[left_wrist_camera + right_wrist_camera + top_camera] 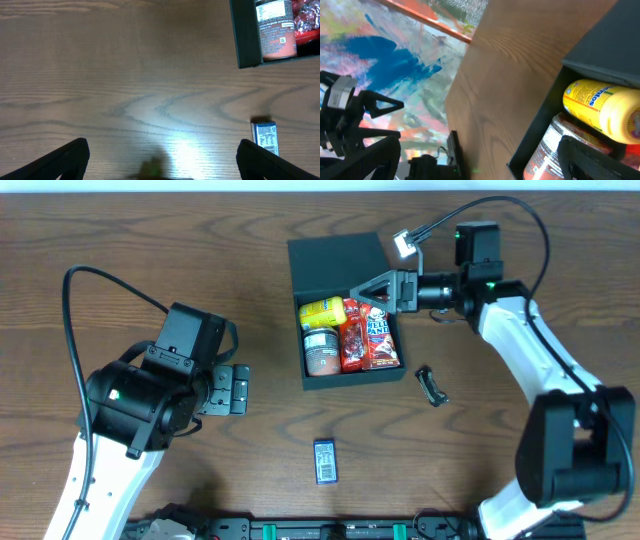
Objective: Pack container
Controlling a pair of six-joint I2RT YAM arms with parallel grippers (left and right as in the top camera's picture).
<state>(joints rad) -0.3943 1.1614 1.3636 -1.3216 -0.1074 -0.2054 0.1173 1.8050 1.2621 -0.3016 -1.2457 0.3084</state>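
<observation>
Left tool (pixel 240 390), lower left: we record jaws spread wide, holding nothing. Right tool (pixel 362 290), upper right: wide, empty, at the right rim of the container (pixel 335 265), upper centre, lid open. Wood-grain table (pixel 150 240): open room at left; blue packet (pixel 326 461) lower centre.

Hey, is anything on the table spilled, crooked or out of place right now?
Nothing is spilled or damaged. Two things lie loose outside the open container: a small blue pack nearer the robot's side, and a small black object just off its right side.
</observation>
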